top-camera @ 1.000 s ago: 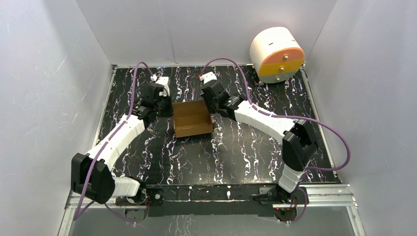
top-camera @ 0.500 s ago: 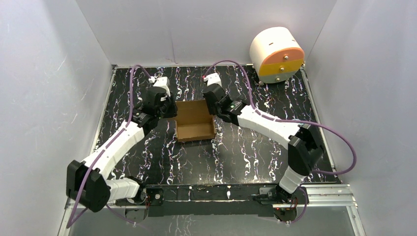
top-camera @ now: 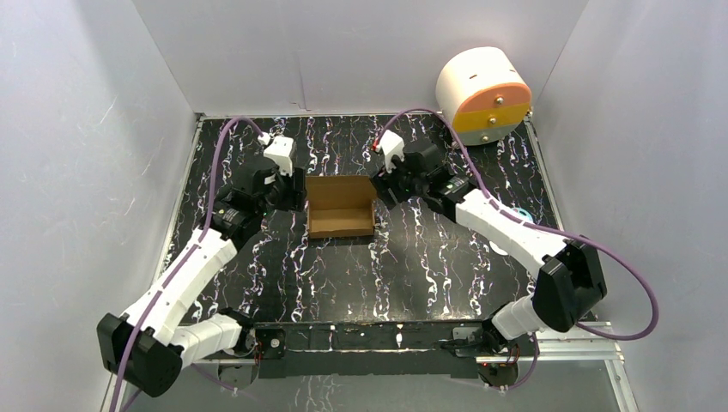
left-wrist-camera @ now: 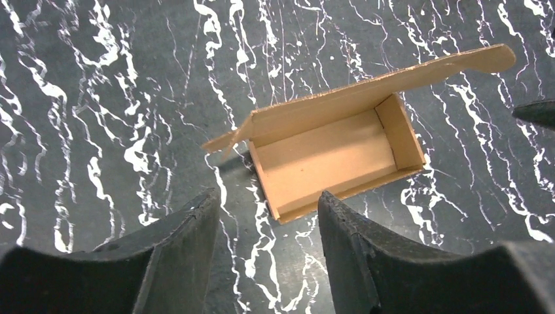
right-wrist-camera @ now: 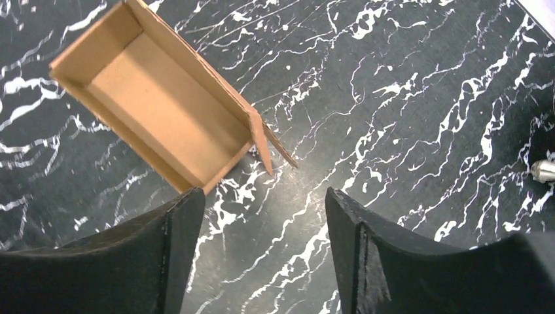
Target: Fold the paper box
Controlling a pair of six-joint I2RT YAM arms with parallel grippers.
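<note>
The paper box [top-camera: 341,206] is a small brown cardboard tray with its top open, resting on the black marbled table between the two arms. In the left wrist view the paper box [left-wrist-camera: 334,160] has a long flap along its far side, ending in loose tabs. My left gripper [top-camera: 292,190] hovers just off the box's left end, open, with only table between its fingers [left-wrist-camera: 267,196]. My right gripper [top-camera: 383,184] is off the right end, also open and holding nothing [right-wrist-camera: 263,193]. The right wrist view has the paper box [right-wrist-camera: 163,108] up and to the left.
A white cylinder with an orange-and-yellow face [top-camera: 482,93] stands at the back right corner. White walls close in the table on three sides. A small metal tip [right-wrist-camera: 543,170] shows at the right edge of the right wrist view.
Both grippers have opened, let go of the box ends and drawn back outward. The box has settled flat on the table. The right arm's elbow swung out to the right.
</note>
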